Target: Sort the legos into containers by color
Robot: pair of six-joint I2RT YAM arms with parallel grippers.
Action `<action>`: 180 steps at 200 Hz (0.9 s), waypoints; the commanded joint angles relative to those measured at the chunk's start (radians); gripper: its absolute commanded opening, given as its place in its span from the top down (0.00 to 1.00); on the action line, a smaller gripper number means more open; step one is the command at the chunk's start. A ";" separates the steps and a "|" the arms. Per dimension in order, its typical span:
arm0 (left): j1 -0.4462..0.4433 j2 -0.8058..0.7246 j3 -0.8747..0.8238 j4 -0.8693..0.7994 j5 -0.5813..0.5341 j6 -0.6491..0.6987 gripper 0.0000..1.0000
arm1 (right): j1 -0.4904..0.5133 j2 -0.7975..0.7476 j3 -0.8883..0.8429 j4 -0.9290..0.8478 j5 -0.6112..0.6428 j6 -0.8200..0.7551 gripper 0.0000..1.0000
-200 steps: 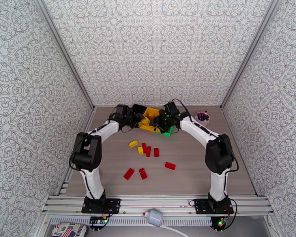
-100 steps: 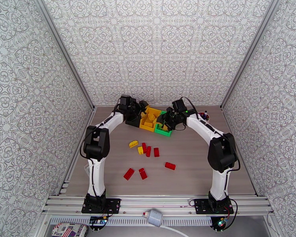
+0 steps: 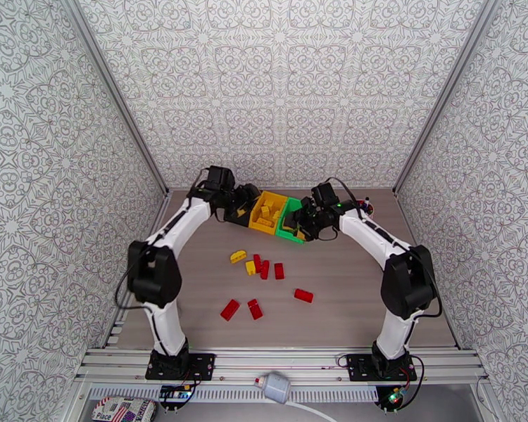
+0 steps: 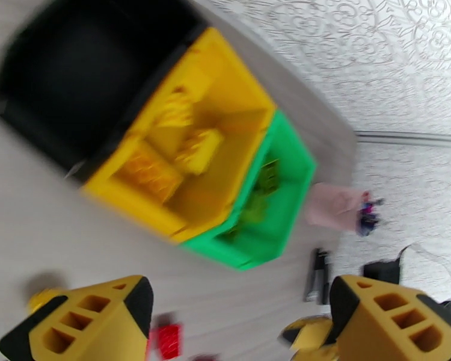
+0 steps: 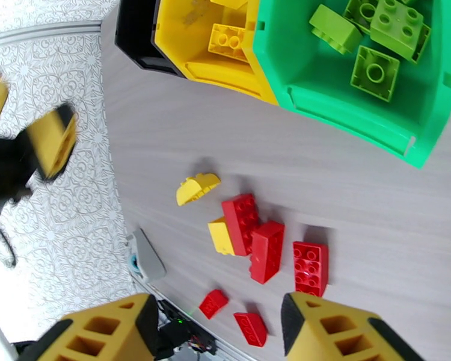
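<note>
Right wrist view shows you studded lime bricks in the green bin; left gripper and right gripper stand open.

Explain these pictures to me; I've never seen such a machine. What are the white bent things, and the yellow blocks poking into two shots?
The white bent things are two robot arms, the left arm and the right arm, bolted at the near edge of a table. The wide picture is taken from above and behind them. The other two come from cameras on the wrists, so the yellow blocks are each arm's own fingers: the left gripper and the right gripper. Both are open and hold nothing. At the far end stand a black bin, a yellow bin holding yellow bricks and a green bin holding green bricks. On the table lie red bricks and two loose yellow bricks. A pink cup stands to the right of the bins.
</note>
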 commanded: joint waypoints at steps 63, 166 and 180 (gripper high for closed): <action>-0.010 -0.126 -0.329 -0.244 -0.262 0.118 0.10 | 0.122 -0.120 -0.131 -0.049 0.093 -0.045 0.40; -0.063 0.114 -0.256 -0.221 -0.205 0.098 0.11 | 0.154 -0.142 -0.172 -0.047 0.123 -0.041 0.38; -0.063 0.144 -0.229 -0.228 -0.201 0.102 0.11 | 0.154 -0.138 -0.166 -0.049 0.123 -0.041 0.38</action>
